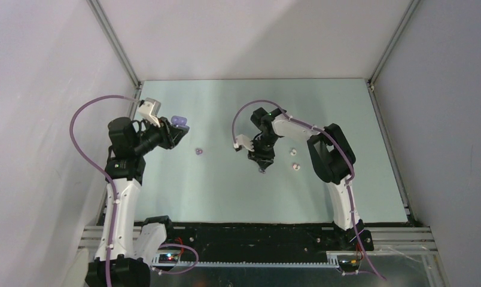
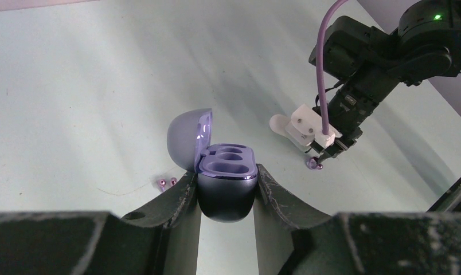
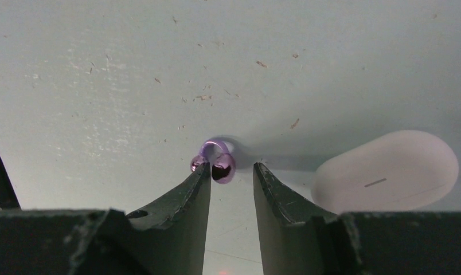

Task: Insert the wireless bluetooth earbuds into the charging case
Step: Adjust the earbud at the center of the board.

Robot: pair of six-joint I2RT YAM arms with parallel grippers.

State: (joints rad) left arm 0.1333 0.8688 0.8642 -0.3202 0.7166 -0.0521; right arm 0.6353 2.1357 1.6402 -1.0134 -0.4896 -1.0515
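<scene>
From above, the left jaws are clenched on the lilac charging case [image 1: 180, 124] over the far left of the bench [image 1: 226, 191]. A lilac earbud [image 1: 198, 151] lies loose nearby, and the right jaws point down at mid-bench.

In the left wrist view, the case sits gripped between both fingers [image 2: 172, 200], lid swung up and two wells showing.

In the right wrist view, the right jaws stand apart around a second lilac earbud [image 3: 217, 163]. It touches one fingertip [image 3: 200, 179] and leaves a gap to the other. A closed white case [image 3: 386, 171] lies just beside.
</scene>
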